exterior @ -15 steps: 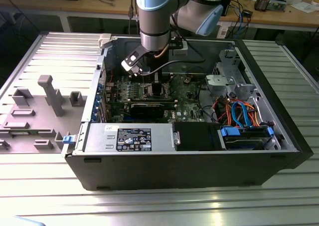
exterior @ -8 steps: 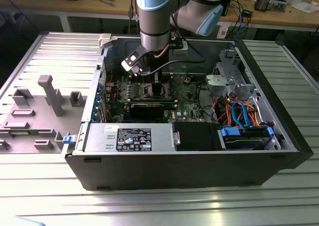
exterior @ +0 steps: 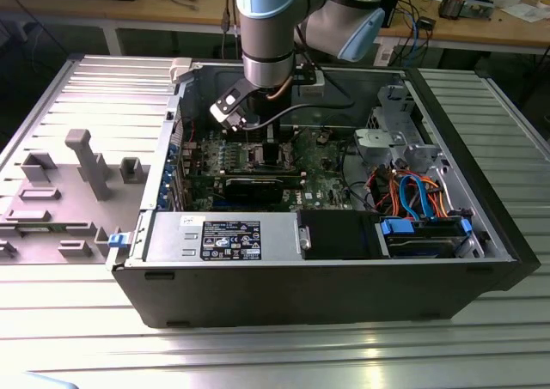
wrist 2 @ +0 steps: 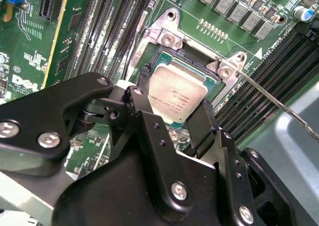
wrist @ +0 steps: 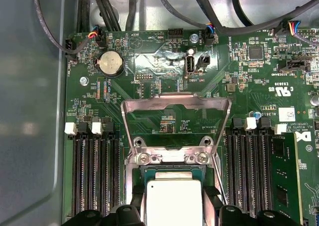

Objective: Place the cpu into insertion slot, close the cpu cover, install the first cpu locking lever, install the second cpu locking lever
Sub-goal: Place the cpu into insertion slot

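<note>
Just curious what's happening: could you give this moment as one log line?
gripper part open around cpu | cpu over socket | cpu cover open

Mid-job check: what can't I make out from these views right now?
Second wrist view: the pincer, part open around the cpu, hides the cpu's near edge and the socket under it, so seating is unclear.
First wrist view: the cpu is cut off by the frame edge.
Exterior view: the arm hides the socket.

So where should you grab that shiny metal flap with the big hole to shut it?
Probably the far bar of the thin silver windowed cover, opposite its hinge, coming from above: it's flipped open and that edge is free. The tool is now part open around the square grey chip.
</note>
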Robot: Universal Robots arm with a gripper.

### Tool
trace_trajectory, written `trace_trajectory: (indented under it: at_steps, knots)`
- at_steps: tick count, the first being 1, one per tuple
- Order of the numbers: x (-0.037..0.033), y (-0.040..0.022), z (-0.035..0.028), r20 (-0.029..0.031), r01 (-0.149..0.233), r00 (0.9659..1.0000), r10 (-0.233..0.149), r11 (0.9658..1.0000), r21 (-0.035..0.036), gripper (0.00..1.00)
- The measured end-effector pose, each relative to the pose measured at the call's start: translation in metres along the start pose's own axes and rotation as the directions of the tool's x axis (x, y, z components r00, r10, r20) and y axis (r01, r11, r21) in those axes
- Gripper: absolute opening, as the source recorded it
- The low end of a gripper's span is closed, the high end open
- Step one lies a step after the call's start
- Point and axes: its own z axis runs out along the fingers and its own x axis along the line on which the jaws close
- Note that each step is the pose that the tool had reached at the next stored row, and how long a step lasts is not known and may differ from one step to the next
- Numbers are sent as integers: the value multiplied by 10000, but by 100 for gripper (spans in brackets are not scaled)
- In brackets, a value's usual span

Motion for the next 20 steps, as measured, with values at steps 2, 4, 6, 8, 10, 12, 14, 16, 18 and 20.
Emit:
trace_trajectory:
  at_steps: [2, 4, 6, 8, 10, 12, 14, 16, 18, 20]
  knots:
    - [1, 1, 3, -7, 2, 10000, -2, 10000, 2, 62]
    - [0, 0, 0, 0, 0, 10000, 0, 10000, 6, 62]
    - [0, 0, 0, 0, -1, 10000, 1, 10000, 6, 62]
    - [0, 0, 0, 0, -1, 10000, 1, 10000, 7, 62]
    - [0, 2, -26, 0, -1, 10000, 1, 10000, 7, 62]
    - [0, 5, -66, 1, -1, 10000, 1, 10000, 7, 62]
    - [0, 8, -95, 17, 2, 10000, -2, 10000, 6, 62]
    - [1, 12, -131, 26, 4, 10000, -4, 10000, 7, 62]
    - [1, 14, -164, 25, 2, 10000, -2, 10000, 6, 62]
    - [1, 16, -193, 26, 2, 10000, -2, 10000, 7, 62]
